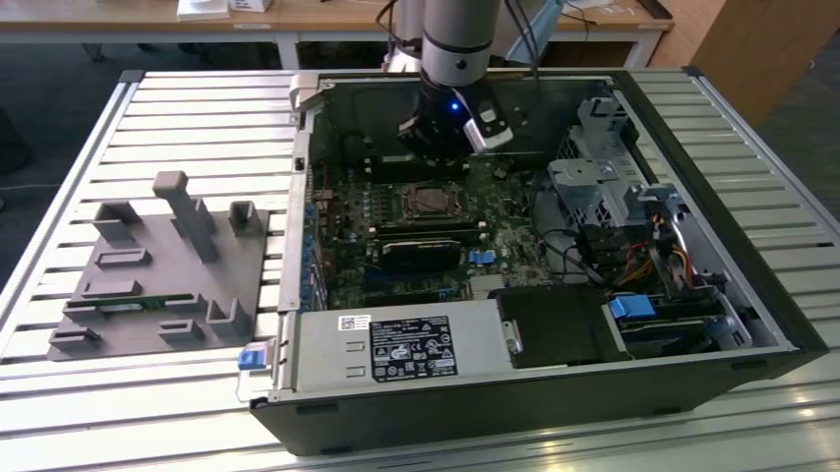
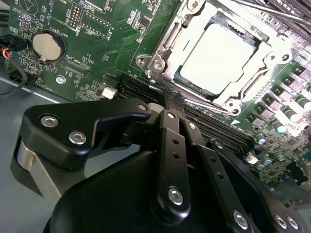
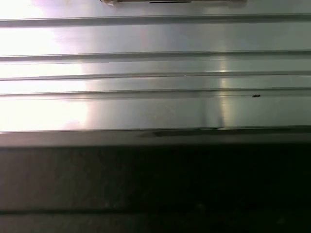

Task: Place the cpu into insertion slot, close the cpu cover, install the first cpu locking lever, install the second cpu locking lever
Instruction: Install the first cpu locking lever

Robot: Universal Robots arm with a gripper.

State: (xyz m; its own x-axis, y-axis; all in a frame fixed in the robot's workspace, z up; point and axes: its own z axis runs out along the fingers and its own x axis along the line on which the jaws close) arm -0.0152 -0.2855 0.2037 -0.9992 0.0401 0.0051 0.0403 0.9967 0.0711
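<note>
grey fixture block (image 1: 164, 270) on slatted table (image 1: 197, 108) | open PC case (image 1: 735, 295) | coin battery (image 2: 45, 46) on motherboard (image 2: 92, 43)

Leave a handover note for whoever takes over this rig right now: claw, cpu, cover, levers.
Claw: above the motherboard, just behind the insertion slot in the exterior view; shut.
Cpu: seated in the slot.
Cpu cover: appears to be down around the chip.
Locking levers: state unclear, so check both before continuing.

cpu (image 2: 221, 53) in insertion slot (image 2: 165, 46), under cpu cover (image 2: 257, 73)
</note>
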